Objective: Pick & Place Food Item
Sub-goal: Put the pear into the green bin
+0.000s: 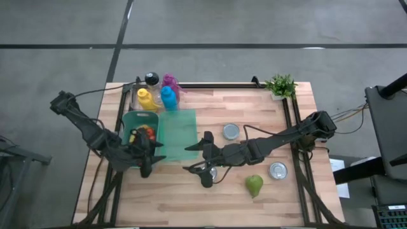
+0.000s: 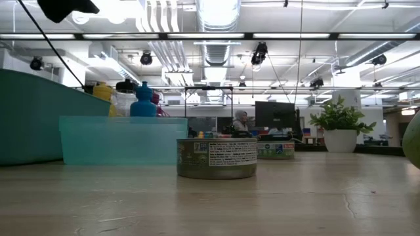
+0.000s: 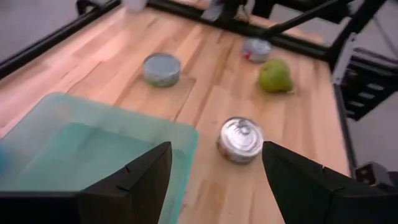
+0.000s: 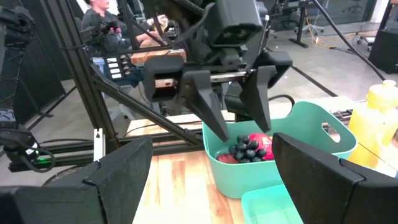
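Left gripper: your left gripper (image 1: pixel 145 160) hangs at the near edge of the green basket (image 1: pixel 129 119), fingers apart and holding nothing; the right wrist view shows the gap between them plainly.

Right gripper: your right gripper (image 1: pixel 205 164) sits mid-table just off the near corner of the clear teal tray (image 1: pixel 180 121), fingers spread and empty.

Food item: the pear (image 1: pixel 254 185) looks like the likeliest pick, lying on bare wood near the front edge, well apart from both grippers, with the nearest tin (image 1: pixel 215 172) between it and your right gripper.

Risk one: watch that tin. It's right under your right gripper, so a low sweep toward the pear could knock it along the table.

Risk two: the pear is round and tapered. Close off-centre and I'd expect it to squirt out or roll toward the table edge.

Risk three: both arms crowd the same middle strip. Bring the right one over to the basket and you may clip the left.

Basket: it holds dark grapes (image 4: pixel 247 148) and something red beside them, but there's still room left for a drop.

Tray: nothing shows inside it.

Other tins: one tin (image 1: pixel 231 131) just beyond the tray's right side, another tin (image 1: pixel 278 170) right of the pear, both closed.

Back corner: a cluster of bottles (image 1: pixel 156 94).
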You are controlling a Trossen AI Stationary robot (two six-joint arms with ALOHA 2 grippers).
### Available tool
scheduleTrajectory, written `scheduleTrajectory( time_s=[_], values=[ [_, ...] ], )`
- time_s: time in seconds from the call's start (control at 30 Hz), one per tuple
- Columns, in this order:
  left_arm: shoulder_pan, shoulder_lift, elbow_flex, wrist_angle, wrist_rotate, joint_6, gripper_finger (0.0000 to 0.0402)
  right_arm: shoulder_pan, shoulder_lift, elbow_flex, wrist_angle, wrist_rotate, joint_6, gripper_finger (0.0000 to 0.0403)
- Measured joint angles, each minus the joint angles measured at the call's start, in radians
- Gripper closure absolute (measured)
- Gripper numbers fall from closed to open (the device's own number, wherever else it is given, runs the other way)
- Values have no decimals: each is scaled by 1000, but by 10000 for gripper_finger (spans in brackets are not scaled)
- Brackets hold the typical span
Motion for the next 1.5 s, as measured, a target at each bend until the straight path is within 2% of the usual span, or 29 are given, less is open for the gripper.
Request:
scheduleTrajectory(
  time_s=[0.27, 0.47, 0.63, 0.7, 0.93, 1.0, 1.07, 1.2, 1.5],
  values=[
    [-12, -24, -70, 311, 44, 287, 147, 0, 0, 0, 0, 0, 0, 74],
    [0, -91, -135, 396, 62, 357, 147, 0, 0, 0, 0, 0, 0, 74],
    [94, -123, -170, 515, 83, 419, 147, 0, 0, 0, 0, 0, 0, 74],
    [159, -123, -170, 521, 139, 427, 147, 0, 0, 0, 0, 0, 0, 74],
    [449, -91, -199, 601, 451, 457, 147, 0, 0, 0, -1, 0, 0, 74],
    [500, -84, -211, 617, 513, 463, 147, 0, 0, 0, 0, 0, 0, 74],
    [515, -83, -229, 615, 521, 458, 147, 0, 0, 0, -1, 0, 0, 74],
    [514, -87, -257, 613, 459, 432, 147, 0, 0, 0, 0, 0, 0, 74],
    [513, -88, -273, 613, 458, 379, 147, 0, 0, 0, 0, 0, 0, 74]
  ],
)
